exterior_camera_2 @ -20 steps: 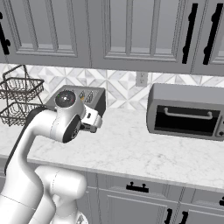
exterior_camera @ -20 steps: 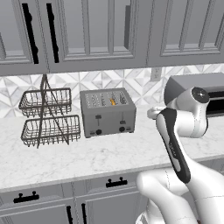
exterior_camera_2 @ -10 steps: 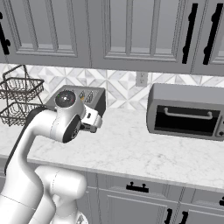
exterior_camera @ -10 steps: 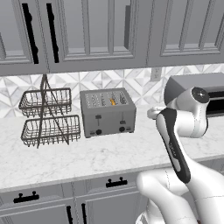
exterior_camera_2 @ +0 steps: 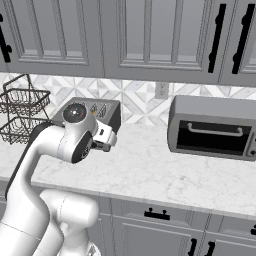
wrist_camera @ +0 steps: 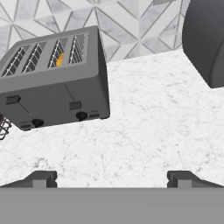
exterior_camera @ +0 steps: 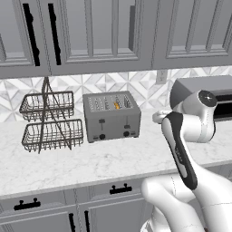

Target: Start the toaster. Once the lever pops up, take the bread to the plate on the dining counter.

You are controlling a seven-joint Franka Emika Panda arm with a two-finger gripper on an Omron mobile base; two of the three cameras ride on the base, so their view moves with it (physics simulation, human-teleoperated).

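Observation:
The grey four-slot toaster stands at the back of the marble worktop, its two black levers and small knobs facing me. The bread shows as a yellow-orange edge in one of its right-hand slots. In the hand view the toaster sits upper left with the bread in its third slot. My gripper is open and empty, hovering over bare worktop to the right of the toaster and in front of it. In the right base view the toaster is partly hidden by my arm. The plate and the dining counter are out of view.
A two-tier wire basket rack stands left of the toaster. A dark toaster oven sits on the right of the worktop. Grey wall cabinets hang above, and drawer fronts with black handles run below the front edge.

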